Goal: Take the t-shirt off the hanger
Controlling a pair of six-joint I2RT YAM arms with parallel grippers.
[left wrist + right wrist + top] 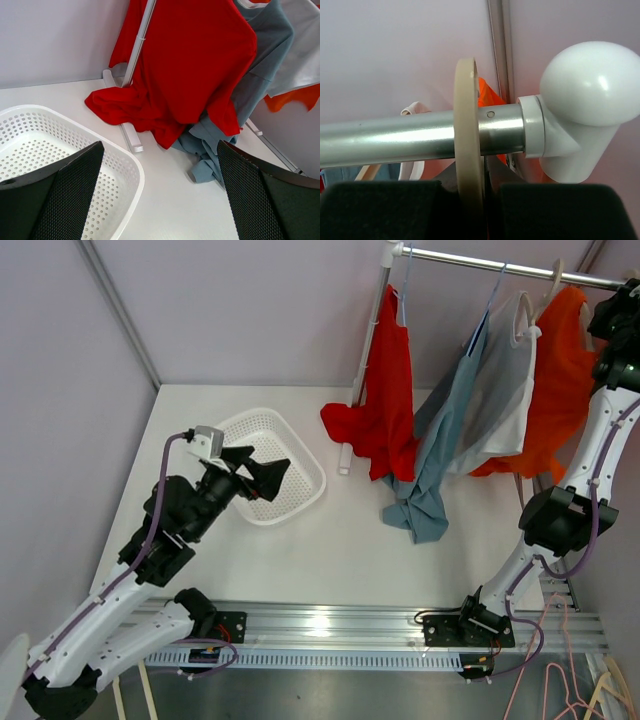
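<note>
Four t-shirts hang on a metal rail (500,264): red (390,390), blue-grey (440,440), pale grey (500,390) and orange (560,380). My right gripper (617,312) is up at the rail's right end. In the right wrist view it (487,192) is shut on a cream hanger hook (468,125) that hangs over the rail (395,137), with orange cloth (487,92) behind it. My left gripper (265,472) is open and empty above the white basket (300,445). The left wrist view shows its fingers (65,195) wide apart.
The red (195,65) and blue-grey (265,55) t-shirts trail onto the table beside the rack's foot (127,137). The basket's rim (127,167) lies under my left gripper. A white end cap (580,100) closes the rail. Spare hangers (590,690) lie at the near right.
</note>
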